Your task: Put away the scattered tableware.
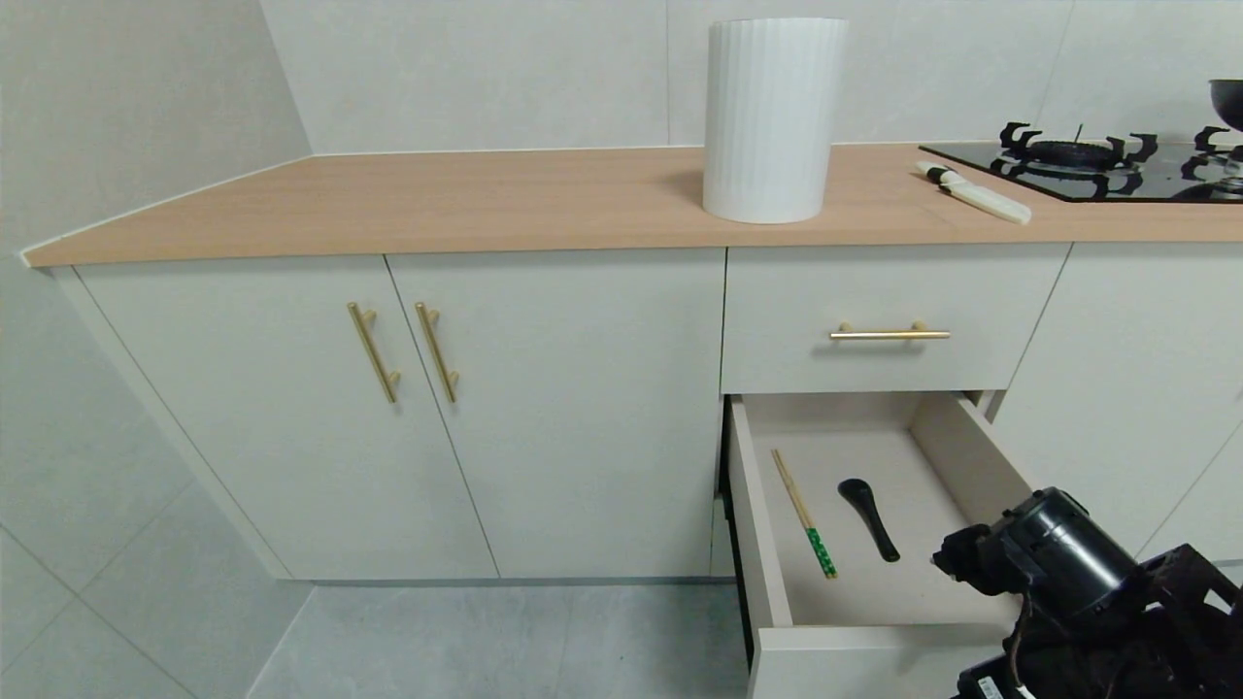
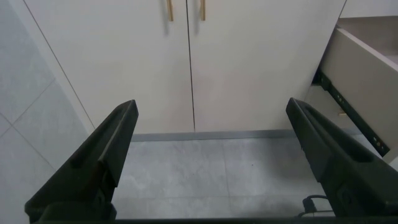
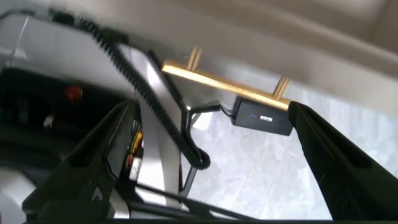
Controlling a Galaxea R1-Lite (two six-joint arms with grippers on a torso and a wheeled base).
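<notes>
The lower drawer [image 1: 777, 636] is pulled out. On its floor lie a pair of chopsticks [image 1: 804, 515] with green ends and a black spoon [image 1: 869, 517], side by side. A white knife-like utensil [image 1: 974, 192] rests on the wooden counter [image 1: 437, 199] beside the stove. My right arm [image 1: 1058, 558] hangs low at the drawer's front right corner. Its gripper [image 3: 211, 109] is open, with the drawer's gold handle [image 3: 224, 79] just past the fingertips and nothing held. My left gripper [image 2: 211, 109] is open and empty, low over the floor, facing the cabinet doors [image 2: 186, 56].
A tall white ribbed canister [image 1: 772, 116] stands on the counter above the drawers. The black gas stove [image 1: 1088, 160] is at the far right. The upper drawer [image 1: 889, 316] is closed. The open drawer's side [image 2: 357, 62] juts out near my left gripper. Grey tiled floor [image 1: 437, 641] lies below.
</notes>
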